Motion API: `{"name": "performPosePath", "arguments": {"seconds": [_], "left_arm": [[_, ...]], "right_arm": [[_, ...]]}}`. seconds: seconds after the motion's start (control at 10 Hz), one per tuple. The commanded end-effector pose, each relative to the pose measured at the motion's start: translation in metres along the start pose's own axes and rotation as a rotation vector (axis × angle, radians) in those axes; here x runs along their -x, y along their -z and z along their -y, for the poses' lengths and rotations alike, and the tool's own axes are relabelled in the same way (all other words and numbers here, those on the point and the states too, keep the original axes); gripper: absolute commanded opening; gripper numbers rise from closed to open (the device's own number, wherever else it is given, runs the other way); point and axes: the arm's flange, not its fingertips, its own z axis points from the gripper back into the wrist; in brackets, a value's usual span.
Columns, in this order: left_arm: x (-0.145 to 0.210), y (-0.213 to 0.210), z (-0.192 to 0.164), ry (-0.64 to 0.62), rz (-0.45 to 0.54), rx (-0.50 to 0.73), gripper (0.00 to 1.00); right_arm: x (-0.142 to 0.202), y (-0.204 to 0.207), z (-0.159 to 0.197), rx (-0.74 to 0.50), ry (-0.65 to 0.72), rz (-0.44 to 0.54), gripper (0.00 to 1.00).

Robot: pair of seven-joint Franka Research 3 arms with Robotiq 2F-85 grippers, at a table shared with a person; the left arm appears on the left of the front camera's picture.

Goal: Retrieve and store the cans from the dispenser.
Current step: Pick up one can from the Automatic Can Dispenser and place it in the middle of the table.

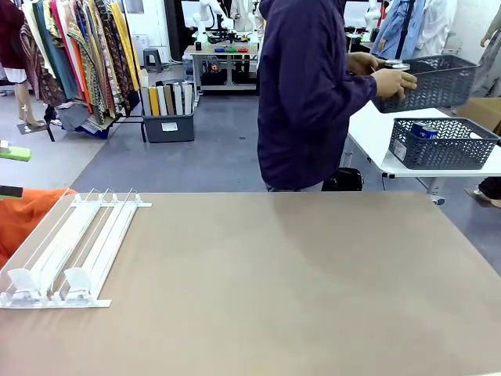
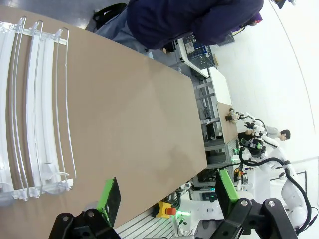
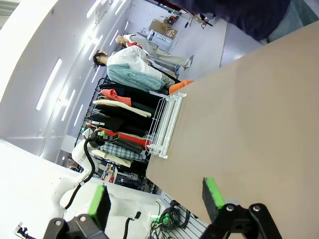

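Nearest us, at the table's (image 1: 297,282) near-left corner, lies the dispenser (image 1: 66,251), its white rails running from clear stops at the near end toward the far left; we see no cans in its lanes. One blue can (image 1: 425,131) sits in a grey mesh basket (image 1: 446,145) on a white side table (image 1: 376,129), far right. There the person (image 1: 305,94) stands turned away, both hands on a second basket (image 1: 434,82) (something pale is in one hand, too small to name). The left end effector (image 2: 167,196) hangs released, green pads wide apart, over the table's left edge beside the dispenser. The right end effector (image 3: 155,196) is likewise spread and empty. We judge the step is waiting for cans, so we should hold clear of the lanes, then approach each can at the stops, fingers straddling its sides.
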Motion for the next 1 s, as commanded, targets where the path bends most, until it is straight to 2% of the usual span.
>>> {"name": "performPosePath", "arguments": {"seconds": [0.0,0.9], "left_arm": [[-0.001,-0.0003,0.0018,0.003,0.005,0.016,1.0],[-0.001,-0.0003,0.0018,0.003,0.005,0.016,1.0]], "right_arm": [[-0.0046,0.0015,-0.002,-0.02,-0.023,0.024,1.0],[-0.0046,0.0015,-0.002,-0.02,-0.023,0.024,1.0]]}}
